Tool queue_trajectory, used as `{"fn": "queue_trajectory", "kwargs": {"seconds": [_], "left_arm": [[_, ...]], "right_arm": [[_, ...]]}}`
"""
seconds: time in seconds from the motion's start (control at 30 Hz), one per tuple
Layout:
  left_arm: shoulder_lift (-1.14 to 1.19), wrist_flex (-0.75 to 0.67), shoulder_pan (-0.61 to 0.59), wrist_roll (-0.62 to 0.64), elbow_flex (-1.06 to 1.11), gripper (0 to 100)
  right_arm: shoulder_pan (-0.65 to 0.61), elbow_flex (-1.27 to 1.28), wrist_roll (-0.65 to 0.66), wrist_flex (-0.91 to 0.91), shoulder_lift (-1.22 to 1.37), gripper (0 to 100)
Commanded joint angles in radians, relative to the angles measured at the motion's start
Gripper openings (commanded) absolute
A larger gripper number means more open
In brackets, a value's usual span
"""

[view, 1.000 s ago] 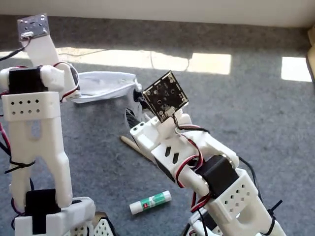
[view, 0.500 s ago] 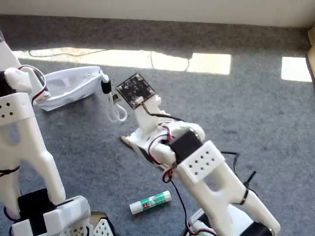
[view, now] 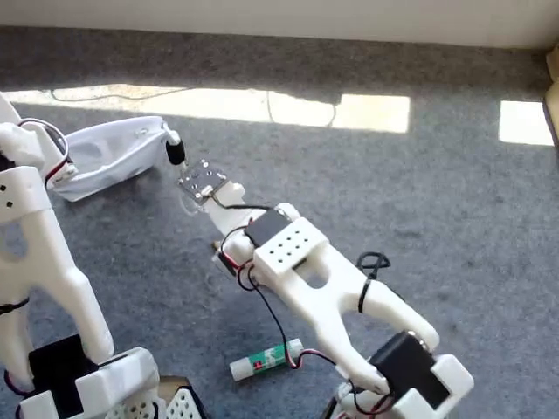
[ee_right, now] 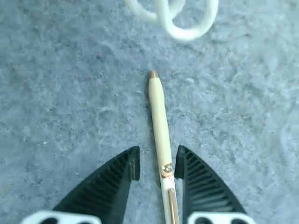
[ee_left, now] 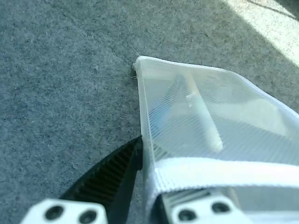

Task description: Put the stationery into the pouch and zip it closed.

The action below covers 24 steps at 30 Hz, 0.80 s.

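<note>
Down on the carpet [ee_right: 70,93], right jaws narrowly open astride the pen [ee_right: 161,135], left jaws clamping the pouch [ee_left: 210,121] rim. Pen pickup step; next: close squarely, lift toward pouch.

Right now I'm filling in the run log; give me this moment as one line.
left gripper: shut on pouch | right gripper: open, astride pen | glue stick: lying loose, ungripped
</note>
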Motion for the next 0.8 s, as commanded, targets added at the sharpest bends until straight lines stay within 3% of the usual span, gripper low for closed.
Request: {"fn": "queue_trajectory", "kwargs": {"seconds": [0.0,0.5,0.77], "left_arm": [[-0.045,-0.023,-0.008,0.008,-0.024,1],[-0.045,-0.021,-0.004,0.006,-0.022,1],[-0.045,-0.021,-0.002,0.006,-0.022,1]], "right_arm": [[-0.033,-0.056,0.012,-0.084,0.041,12.7],[-0.013,-0.193,0.012,-0.143,0.334,12.4],[0.004,-0.234,0.149,-0.022,0.395,0.4]]}}
